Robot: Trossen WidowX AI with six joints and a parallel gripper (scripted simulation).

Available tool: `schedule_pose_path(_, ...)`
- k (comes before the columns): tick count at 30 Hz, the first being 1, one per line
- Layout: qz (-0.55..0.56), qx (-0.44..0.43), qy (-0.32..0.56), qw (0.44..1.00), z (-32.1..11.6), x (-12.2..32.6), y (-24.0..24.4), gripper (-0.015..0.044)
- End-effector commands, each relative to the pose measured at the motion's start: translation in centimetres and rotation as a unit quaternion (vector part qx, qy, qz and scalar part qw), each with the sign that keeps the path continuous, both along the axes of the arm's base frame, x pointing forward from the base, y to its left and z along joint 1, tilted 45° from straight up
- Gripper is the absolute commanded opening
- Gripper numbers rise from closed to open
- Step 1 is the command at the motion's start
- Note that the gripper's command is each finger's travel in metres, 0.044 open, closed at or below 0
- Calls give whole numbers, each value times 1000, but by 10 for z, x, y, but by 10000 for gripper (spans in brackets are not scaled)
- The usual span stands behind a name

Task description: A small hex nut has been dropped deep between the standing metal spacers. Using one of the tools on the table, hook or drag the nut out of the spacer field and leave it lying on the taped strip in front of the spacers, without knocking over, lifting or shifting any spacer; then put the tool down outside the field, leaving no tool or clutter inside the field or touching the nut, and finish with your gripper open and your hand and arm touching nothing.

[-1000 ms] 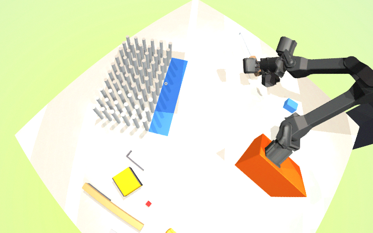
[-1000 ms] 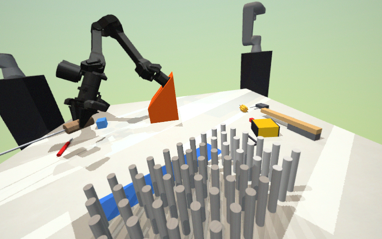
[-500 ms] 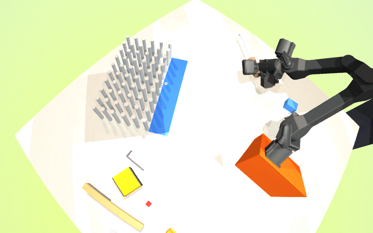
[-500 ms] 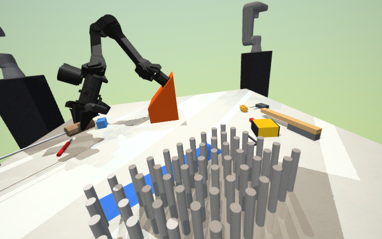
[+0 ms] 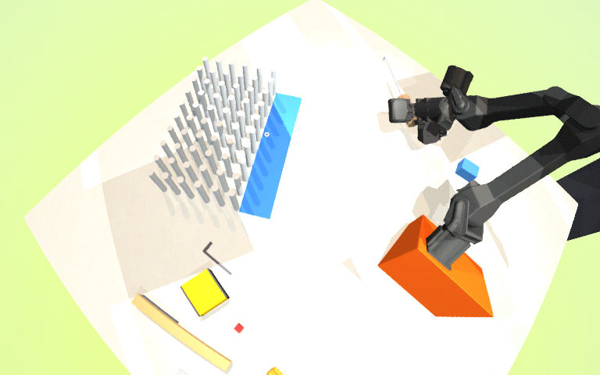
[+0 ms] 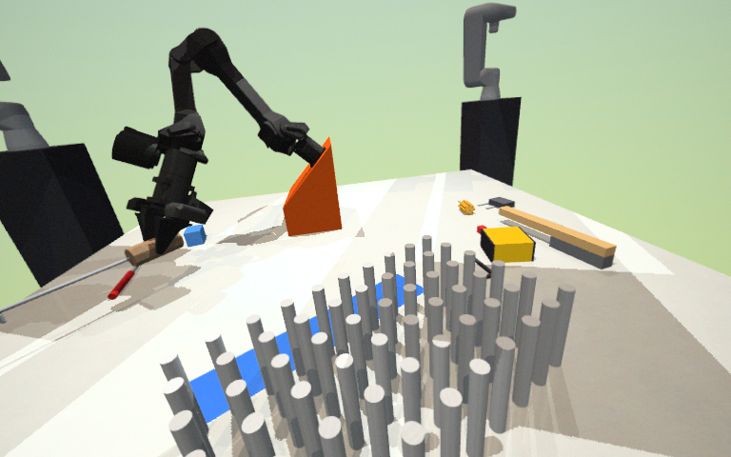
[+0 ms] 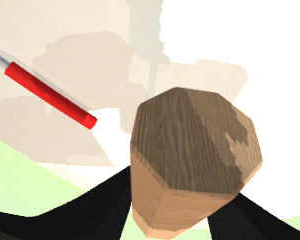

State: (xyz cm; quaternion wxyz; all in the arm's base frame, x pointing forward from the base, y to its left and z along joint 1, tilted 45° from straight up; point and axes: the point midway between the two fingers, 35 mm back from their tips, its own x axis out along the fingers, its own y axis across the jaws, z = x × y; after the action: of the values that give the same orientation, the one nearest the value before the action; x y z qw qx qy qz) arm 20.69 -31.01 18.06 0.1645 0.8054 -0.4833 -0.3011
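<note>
The hex nut (image 5: pixel 266 133) lies on the blue taped strip (image 5: pixel 266 185) (image 6: pixel 210 396), just inside its spacer-side edge. The metal spacers (image 5: pixel 222 99) (image 6: pixel 410 390) stand upright behind the strip. My gripper (image 5: pixel 407 111) (image 6: pixel 157 243) (image 7: pixel 172 179) is shut on the wooden handle (image 6: pixel 139 251) (image 7: pixel 195 145) of a long hook tool, far from the field. The tool's thin rod (image 5: pixel 392 77) (image 6: pixel 64 283) points away from my hand to a small bent tip (image 5: pixel 383 58) (image 6: pixel 0 318). The tool appears raised, with its shadow apart from it. The fingers partly hide the handle.
A red-handled tool (image 6: pixel 121 285) (image 7: pixel 50 95) lies near my hand. A blue block (image 5: pixel 467 169) (image 6: pixel 194 234) and an orange wedge (image 5: pixel 433 273) (image 6: pixel 315 198) stand on my side. A hex key (image 5: pixel 217 262), yellow block (image 5: pixel 204 291), wooden bar (image 5: pixel 187 337) and red cube (image 5: pixel 238 327) lie beyond the field's end.
</note>
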Motion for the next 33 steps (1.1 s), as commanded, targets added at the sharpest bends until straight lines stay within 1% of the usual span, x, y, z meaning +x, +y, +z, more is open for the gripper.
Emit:
schedule_pose_path(1, 3, 2, 3, 1000, -5, 1, -2, 0)
schedule_pose_path(33, 3, 1, 3, 1000, -21, -4, -17, 0)
